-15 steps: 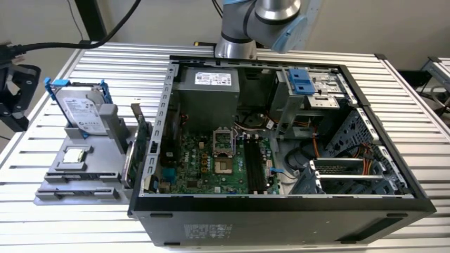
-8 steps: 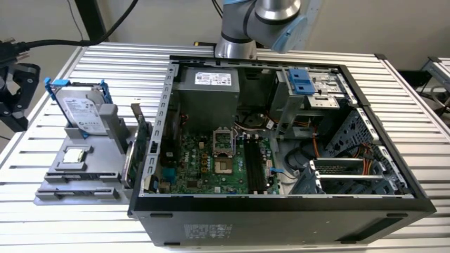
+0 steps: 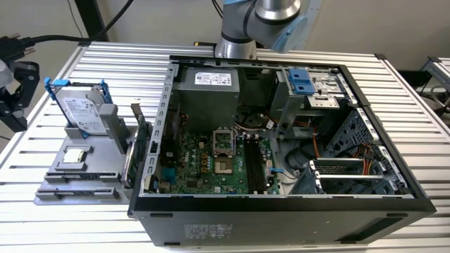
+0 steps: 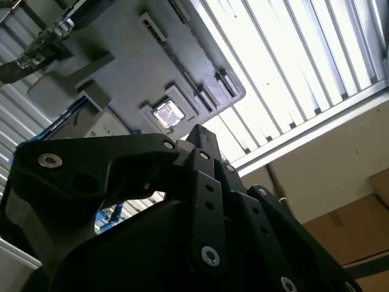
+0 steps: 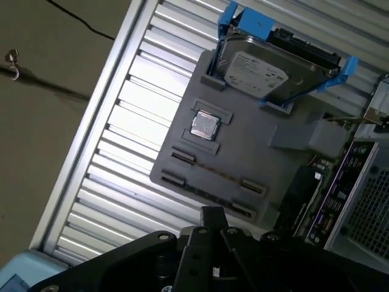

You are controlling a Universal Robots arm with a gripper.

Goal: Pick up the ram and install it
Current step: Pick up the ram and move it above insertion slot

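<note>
Ram (image 5: 213, 176) thin, edge-on, upright in gray holder (image 5: 255, 152) slot.

You've got a slatted alu table (image 3: 105, 58) w/ two things directly on it: open PC case (image 3: 281, 224) toward the exterior view's right, grey parts holder (image 3: 77, 184) just beside it, on the left. Arm base (image 3: 235, 50) sits at the far edge, behind the case.

The arm (image 3: 267, 10) is silver-grey with a light blue cap (image 3: 294, 30); the gripper (image 4: 199, 139) is black with round silver screws (image 4: 210, 256).
</note>
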